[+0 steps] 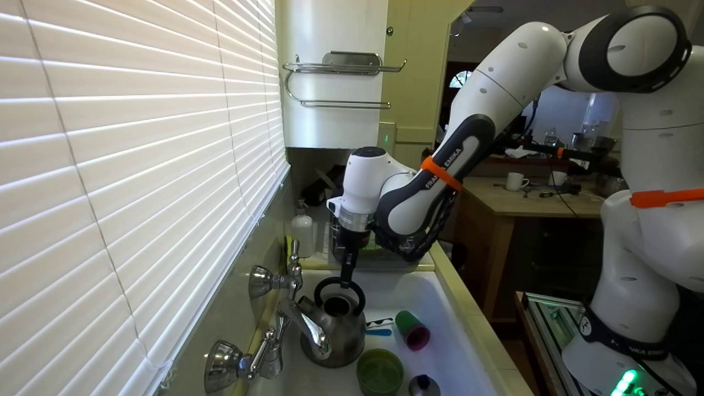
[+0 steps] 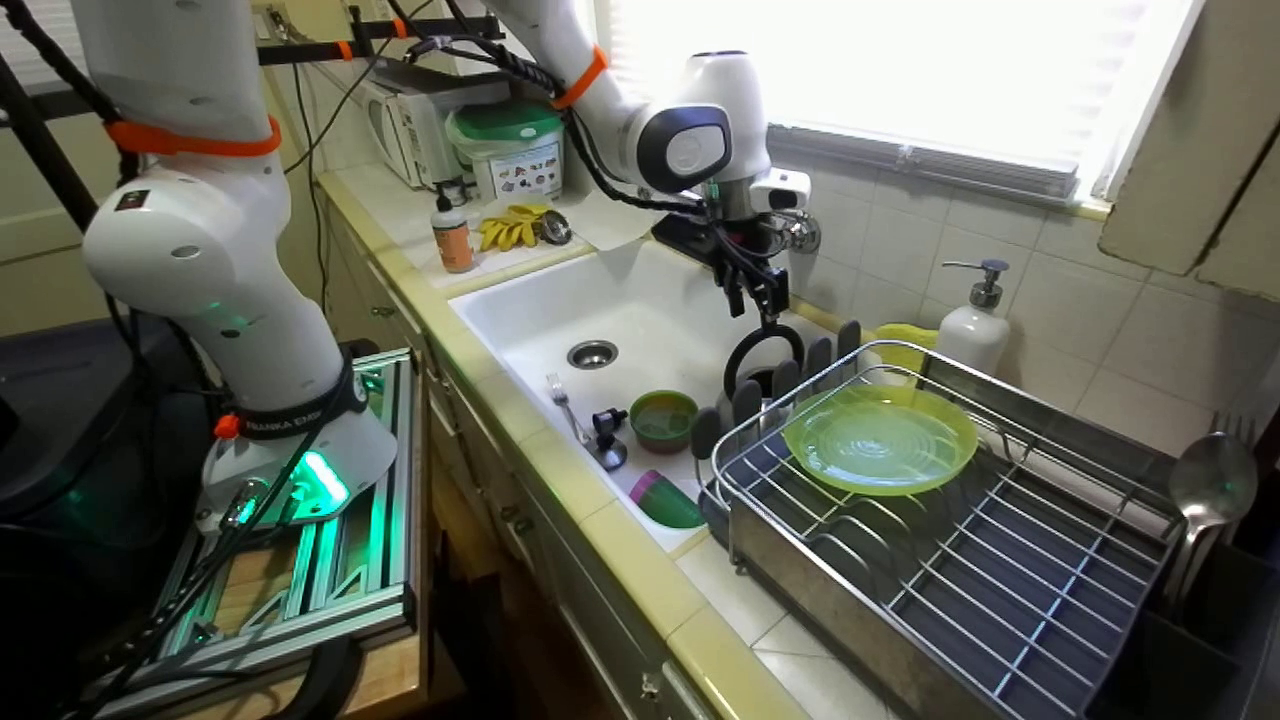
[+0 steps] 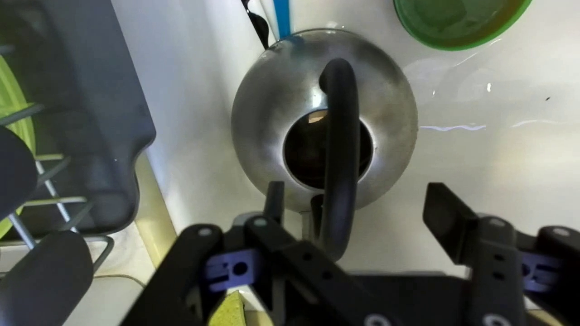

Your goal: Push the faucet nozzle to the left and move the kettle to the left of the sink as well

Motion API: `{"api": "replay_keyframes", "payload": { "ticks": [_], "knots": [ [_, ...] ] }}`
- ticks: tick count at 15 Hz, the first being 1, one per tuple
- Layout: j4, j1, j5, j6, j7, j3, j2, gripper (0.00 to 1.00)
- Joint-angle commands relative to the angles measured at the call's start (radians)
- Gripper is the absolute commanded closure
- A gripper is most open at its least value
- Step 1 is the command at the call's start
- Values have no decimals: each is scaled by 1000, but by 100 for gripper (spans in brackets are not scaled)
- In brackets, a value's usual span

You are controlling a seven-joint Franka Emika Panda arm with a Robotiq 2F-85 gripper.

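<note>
The silver kettle (image 1: 344, 341) stands upright in the white sink (image 1: 462, 352), at the end by the dish rack. Its mouth is open with no lid on, and its black handle arches up. In an exterior view the rack hides most of its body and the handle (image 2: 738, 350) shows. The silver faucet nozzle (image 1: 309, 325) crosses in front of the kettle; I cannot tell if they touch. My gripper (image 3: 356, 203) is open, pointing down at the handle. The kettle (image 3: 389, 122) handle lies between the fingers, nearer the left one in the wrist view. The nozzle is out of the wrist view.
A green bowl (image 1: 379, 371), a green and pink cup (image 1: 410, 329) and cutlery (image 2: 575, 415) lie in the sink. The dish rack (image 2: 860, 610) and a soap dispenser (image 2: 972, 335) stand beside it. Tap handles (image 1: 220, 366) stick out from the wall under the blinds (image 1: 165, 165).
</note>
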Motion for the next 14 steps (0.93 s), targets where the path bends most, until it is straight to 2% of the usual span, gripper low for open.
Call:
{"api": "replay_keyframes", "payload": {
  "ticks": [1, 4, 6, 7, 8, 11, 12, 13, 14],
  "knots": [
    [15, -13, 35, 73, -38, 4, 49, 45],
    [19, -12, 38, 94, -49, 2, 67, 61],
    [21, -10, 35, 103, -52, -1, 76, 60],
    [22, -10, 33, 107, -53, -2, 79, 63],
    [22, -10, 33, 109, -56, -3, 81, 61],
    [23, -11, 32, 125, -58, -4, 89, 72],
    [23, -12, 32, 129, -60, -5, 91, 79],
    [23, -11, 32, 132, -60, -7, 92, 82],
    [21, -13, 32, 140, -64, -6, 91, 96]
  ]
}}
